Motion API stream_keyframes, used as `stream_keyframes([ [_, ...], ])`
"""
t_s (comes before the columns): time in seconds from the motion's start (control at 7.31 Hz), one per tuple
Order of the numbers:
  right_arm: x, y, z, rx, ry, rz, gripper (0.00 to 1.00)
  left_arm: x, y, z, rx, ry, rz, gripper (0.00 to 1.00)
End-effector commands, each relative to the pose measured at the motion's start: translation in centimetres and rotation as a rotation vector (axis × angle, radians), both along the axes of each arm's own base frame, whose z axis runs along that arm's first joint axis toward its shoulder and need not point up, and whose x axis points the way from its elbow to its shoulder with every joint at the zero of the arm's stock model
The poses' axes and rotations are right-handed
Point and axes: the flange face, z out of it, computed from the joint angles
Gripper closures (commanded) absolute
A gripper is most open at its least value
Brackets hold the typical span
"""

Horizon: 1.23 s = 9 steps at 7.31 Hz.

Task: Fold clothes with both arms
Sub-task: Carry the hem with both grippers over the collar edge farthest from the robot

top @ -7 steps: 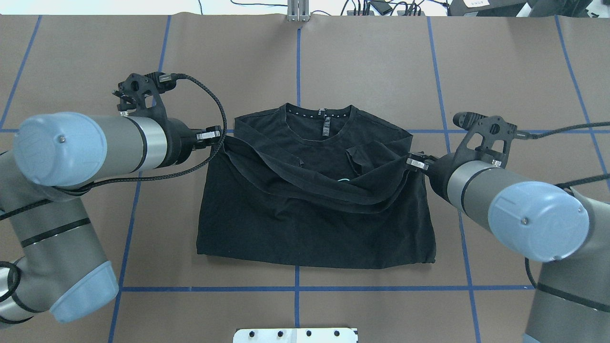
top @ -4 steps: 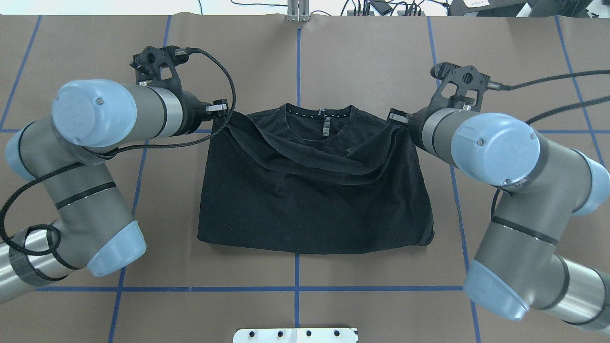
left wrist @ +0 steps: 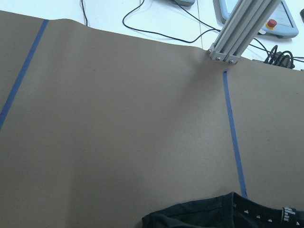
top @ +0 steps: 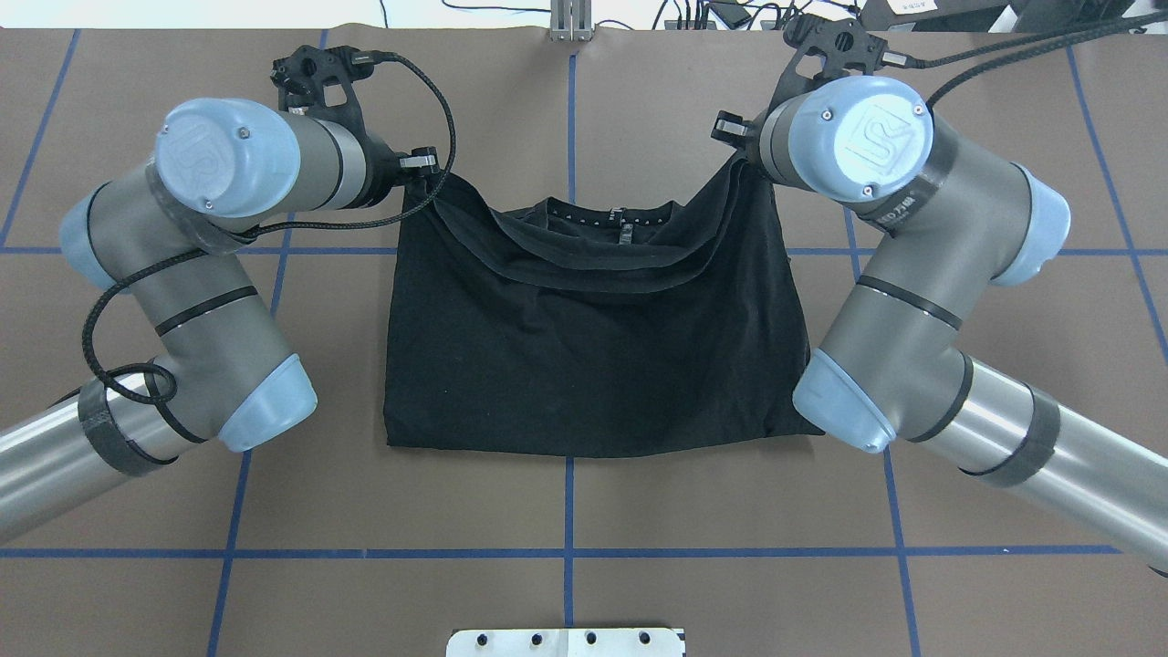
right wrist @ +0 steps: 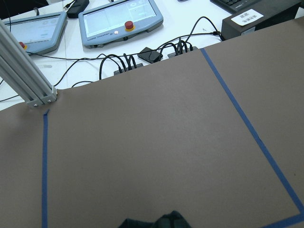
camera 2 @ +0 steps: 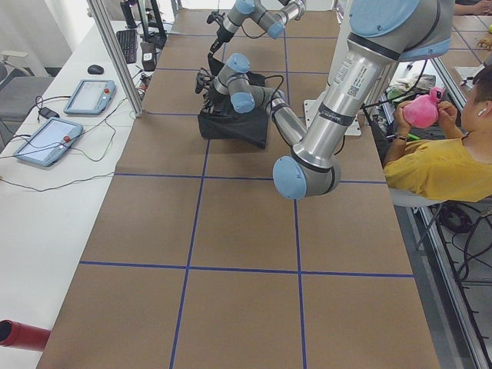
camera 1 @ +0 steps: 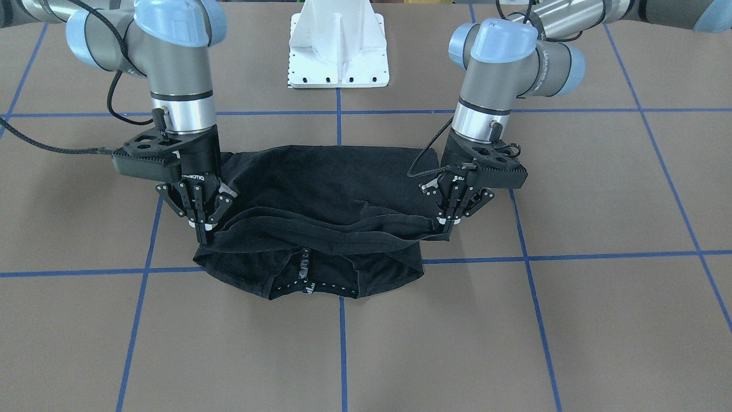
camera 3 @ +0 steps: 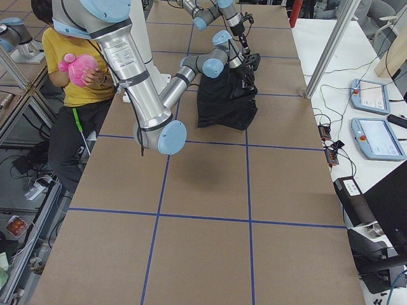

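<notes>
Half-fold nearly done: T-shirt (camera 1: 320, 183) on worktop (camera 1: 572, 320), hem (camera 1: 320, 227) held up just short of collar (camera 1: 306, 286). Hem corners pinched by left pincer (camera 1: 452, 222) and right pincer (camera 1: 203, 229). To do: lay down, release, probably further folds

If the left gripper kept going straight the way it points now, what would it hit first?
The left gripper, shut on the shirt's raised edge, points down. It would likely meet the table just beside the shirt's flat layer, though depth is unclear and it could land on that layer.

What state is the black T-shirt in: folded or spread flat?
Partly folded: T-shirt doubled, hem lifted near the collar, not yet laid down.
</notes>
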Motion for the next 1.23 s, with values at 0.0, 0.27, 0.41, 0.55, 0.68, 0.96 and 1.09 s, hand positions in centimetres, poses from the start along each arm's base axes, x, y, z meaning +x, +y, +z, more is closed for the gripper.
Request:
stream_keyframes([
  [0.0,-0.7,-3.2,2.3,-0.037,0.060,0.003,1.00,1.7,-2.5,2.1,-0.019,-0.025,-0.011,1.00],
  [0.27,-2.6,-4.7,6.4,-0.098,0.129,-0.007,1.00,5.5,-5.8,4.7,-0.007,-0.108,0.025,1.00],
  [0.41,-3.3,-5.1,7.9,-0.112,0.162,-0.025,1.00,6.2,-6.5,6.5,-0.010,-0.149,0.041,1.00],
  [0.55,-3.8,-5.4,9.5,-0.127,0.197,-0.040,1.00,6.9,-6.9,8.1,-0.006,-0.159,0.048,1.00],
  [0.68,-4.2,-5.8,10.9,-0.140,0.225,-0.052,1.00,7.4,-7.6,10.0,0.020,-0.186,0.070,1.00],
  [0.96,-4.8,-5.9,12.1,-0.147,0.256,-0.074,1.00,7.7,-7.8,11.0,0.044,-0.201,0.087,1.00],
  [1.09,-4.8,-5.9,12.3,-0.143,0.265,-0.084,1.00,7.7,-7.8,10.9,0.054,-0.207,0.095,1.00],
])
